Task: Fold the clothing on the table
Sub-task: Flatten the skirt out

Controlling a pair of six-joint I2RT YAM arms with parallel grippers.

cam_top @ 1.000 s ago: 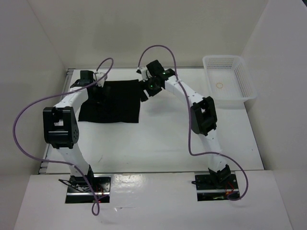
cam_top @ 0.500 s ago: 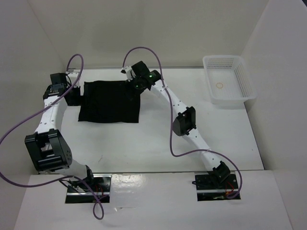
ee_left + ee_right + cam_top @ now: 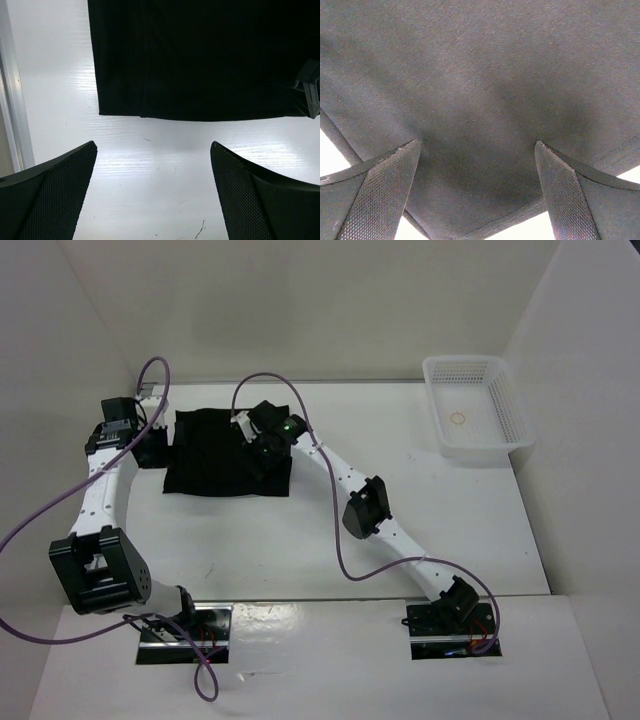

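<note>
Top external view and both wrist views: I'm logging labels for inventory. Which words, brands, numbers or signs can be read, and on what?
None can be read.
The clothing: plain black, no print or tag showing.
The basket: plain white mesh, no label.
The left arm and the right arm: no legible marking.

My left arm (image 3: 108, 485) and right arm (image 3: 325, 462): white links, black joint housings, looping purple cables (image 3: 262, 377), a green light (image 3: 287, 424) on the right wrist, black mesh-textured jaws.
</note>
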